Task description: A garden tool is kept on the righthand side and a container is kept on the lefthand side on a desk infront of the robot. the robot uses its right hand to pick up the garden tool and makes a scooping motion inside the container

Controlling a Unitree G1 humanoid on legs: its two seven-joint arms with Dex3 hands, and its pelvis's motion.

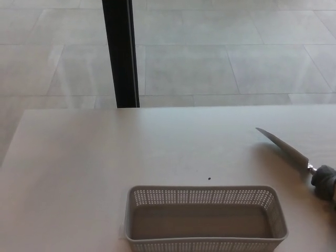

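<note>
A grey perforated plastic basket (206, 238) stands at the near edge of the white desk (105, 157), and nothing lies in it. The garden tool (296, 156) lies flat at the right: a narrow metal blade points to the far left, and its dark grey handle (324, 182) runs off the right edge of the head view. Neither of my hands shows in the frame.
A black vertical post (122, 52) stands behind the desk's far edge, in front of a pale tiled floor (210, 58). A tiny dark speck (209, 178) sits on the desk just beyond the basket.
</note>
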